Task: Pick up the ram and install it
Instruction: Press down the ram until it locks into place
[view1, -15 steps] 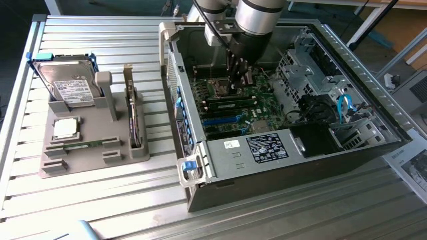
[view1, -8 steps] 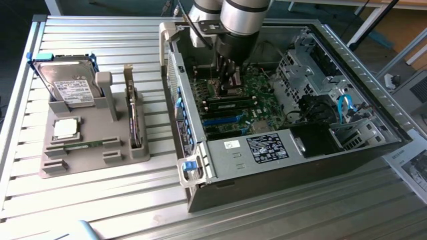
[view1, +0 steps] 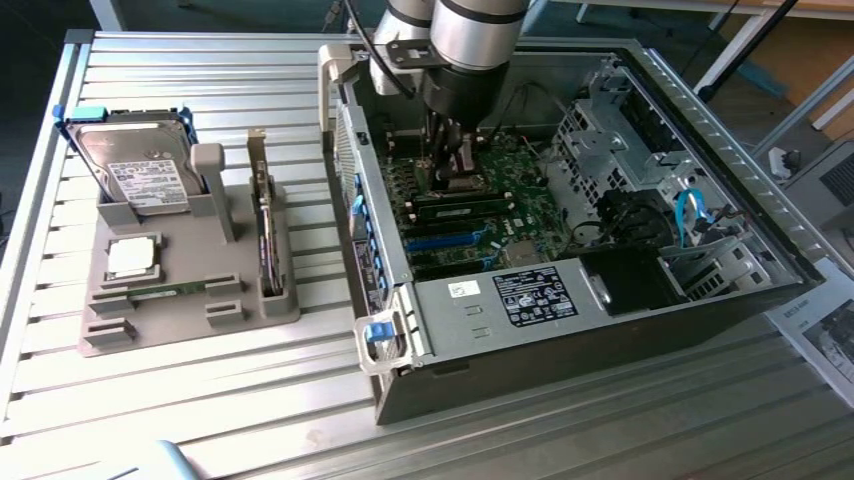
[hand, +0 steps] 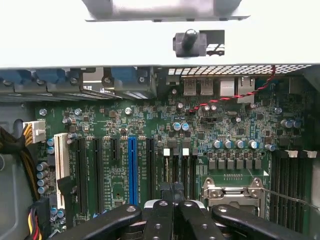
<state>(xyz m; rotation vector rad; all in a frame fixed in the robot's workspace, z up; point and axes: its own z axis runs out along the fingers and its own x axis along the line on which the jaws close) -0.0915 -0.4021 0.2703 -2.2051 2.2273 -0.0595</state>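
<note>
Inside the open grey metal desktop computer case (view1: 747, 120), the robot arm's black gripper (view1: 451, 175) is hanging low over the green motherboard (hand: 150, 125), close to the row of black memory slots (hand: 179, 167) beside the silver processor socket (hand: 234, 192). Its dark fingers (hand: 159, 210) are pressing together, and whether anything thin is sitting between them cannot be told.

The ram (view1: 167, 291), a long, narrow green circuit-board stick, is lying flat in a groove of the grey plastic parts holder (view1: 147, 335) on the exterior view's left. It sits just beside the square silver processor chip (view1: 134, 257), below the upright silver hard drive with a white label (view1: 134, 170), and well apart from the gripper.

Doing the pick-up well is probably calling for jaws opened across the stick's thin faces near its middle. The stick should be kept level and square to the groove, because such a slim board is likely to tilt or bind under an off-centre grip.
</note>
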